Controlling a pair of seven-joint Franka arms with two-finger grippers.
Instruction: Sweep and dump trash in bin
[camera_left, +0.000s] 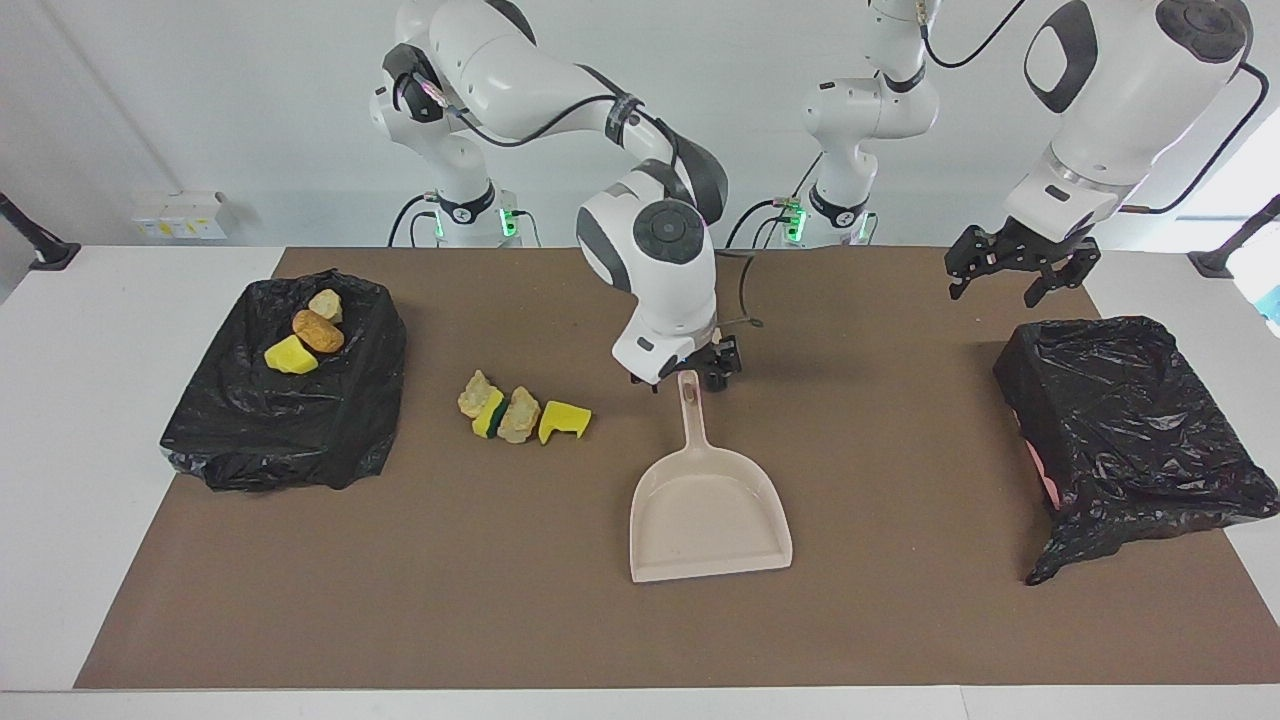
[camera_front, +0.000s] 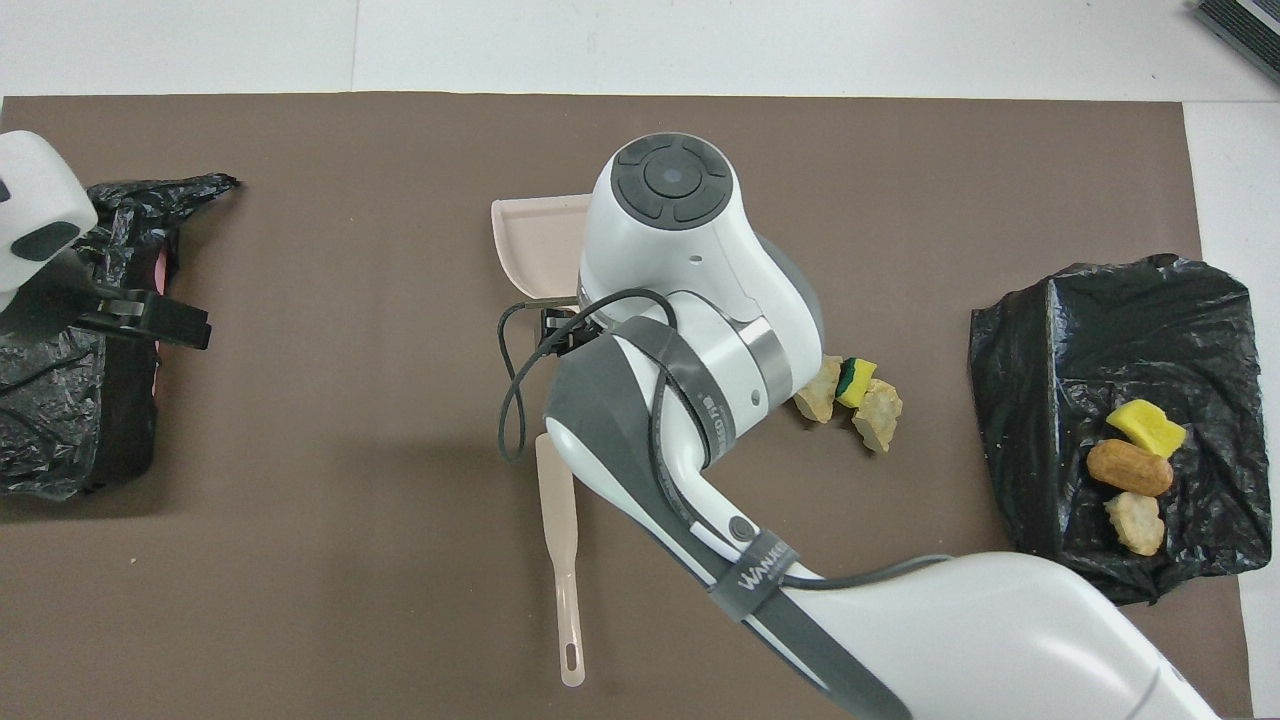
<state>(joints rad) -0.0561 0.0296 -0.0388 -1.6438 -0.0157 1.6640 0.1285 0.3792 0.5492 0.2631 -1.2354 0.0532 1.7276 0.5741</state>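
Note:
Loose trash (camera_left: 520, 415), cream and yellow sponge chunks, one with a green side, lies on the brown mat; it also shows in the overhead view (camera_front: 850, 395). Three more chunks (camera_left: 310, 335) lie on the black-bagged bin (camera_left: 280, 430) at the right arm's end. The beige dustpan (camera_left: 710, 515) lies flat mid-mat, handle toward the robots. My right gripper (camera_left: 690, 372) is at the handle's end. In the overhead view a beige brush pokes out from under that arm; its head is in view. My left gripper (camera_left: 1015, 270) hangs open and empty.
A second box wrapped in a black bag (camera_left: 1130, 420) stands at the left arm's end of the mat, under the left gripper. A loose cable (camera_front: 515, 380) loops off the right wrist. The white table (camera_left: 120, 300) borders the mat.

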